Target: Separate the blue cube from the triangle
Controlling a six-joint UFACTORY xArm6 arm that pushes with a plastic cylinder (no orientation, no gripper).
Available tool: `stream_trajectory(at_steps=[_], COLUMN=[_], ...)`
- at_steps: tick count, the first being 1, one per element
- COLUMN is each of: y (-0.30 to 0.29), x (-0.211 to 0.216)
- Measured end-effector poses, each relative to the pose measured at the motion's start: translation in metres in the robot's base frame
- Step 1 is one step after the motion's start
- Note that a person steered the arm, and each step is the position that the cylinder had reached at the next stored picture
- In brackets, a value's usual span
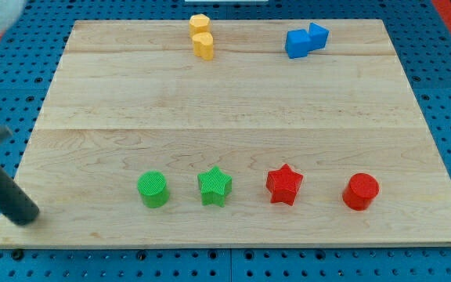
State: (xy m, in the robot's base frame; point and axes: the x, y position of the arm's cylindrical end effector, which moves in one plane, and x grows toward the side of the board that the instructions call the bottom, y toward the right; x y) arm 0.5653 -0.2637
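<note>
Two blue blocks sit touching each other near the view's top right of the wooden board [233,110]. The left one looks like the blue cube [297,45]. The smaller angular one against its right side looks like the blue triangle [319,34]. My dark rod comes in from the view's left edge, and my tip [27,215] is moving at the board's bottom left corner. It is far from both blue blocks and touches no block.
Two yellow blocks [200,23] [203,46] sit together at the top middle. Along the bottom stand a green cylinder [153,189], a green star [214,186], a red star [284,184] and a red cylinder [361,192].
</note>
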Motion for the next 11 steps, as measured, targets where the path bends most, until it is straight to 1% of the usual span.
stream_trajectory(at_steps=[1, 2, 3, 4, 5, 6, 7, 8, 9, 10, 11], y=[0.000, 0.004, 0.072, 0.174, 0.283, 0.401, 0.531, 0.496, 0.456, 0.383, 0.298], x=[-0.060, -0.105, -0.114, -0.125, -0.150, -0.181, -0.223, -0.301, -0.360, -0.332, -0.277])
